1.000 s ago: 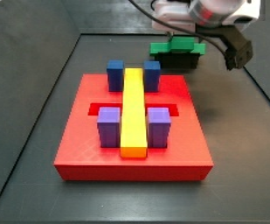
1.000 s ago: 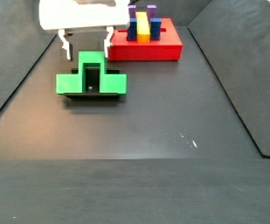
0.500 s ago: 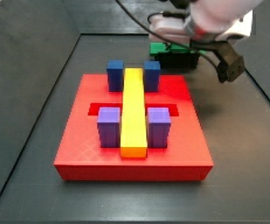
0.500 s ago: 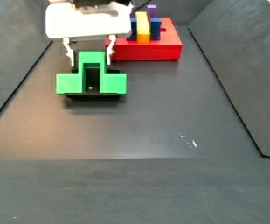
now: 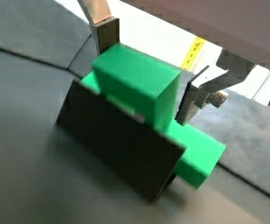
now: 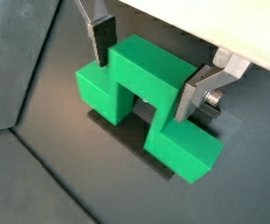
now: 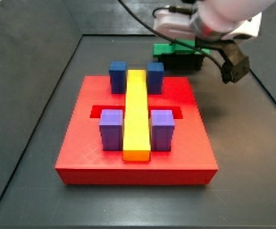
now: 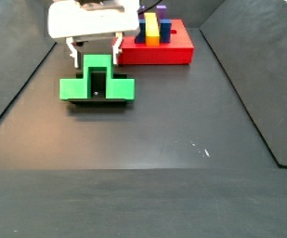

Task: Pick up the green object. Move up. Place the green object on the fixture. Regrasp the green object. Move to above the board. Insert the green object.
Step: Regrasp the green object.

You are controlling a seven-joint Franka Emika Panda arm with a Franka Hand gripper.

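Note:
The green object (image 8: 96, 85) rests on the dark fixture (image 8: 98, 102), away from the red board (image 8: 171, 54). Both wrist views show its raised square centre (image 5: 131, 83) (image 6: 148, 83) with lower lobes at the sides, on the fixture (image 5: 114, 144). My gripper (image 8: 94, 58) is down over it and open, with one finger on each side of the raised centre (image 5: 148, 70) (image 6: 144, 79), close to its faces. In a side view the arm (image 7: 205, 22) covers part of the green object (image 7: 164, 49) and the fixture (image 7: 182, 63).
The red board (image 7: 92, 143) carries a long yellow bar (image 7: 137, 112), two blue blocks (image 7: 119, 72), two purple blocks (image 7: 110, 130) and recessed slots. Dark raised walls edge the black floor (image 8: 158, 167).
The gripper has come down a little, its fingers still straddling the raised centre. Since half a second ago it has hardly moved. The green object has stayed on the fixture.

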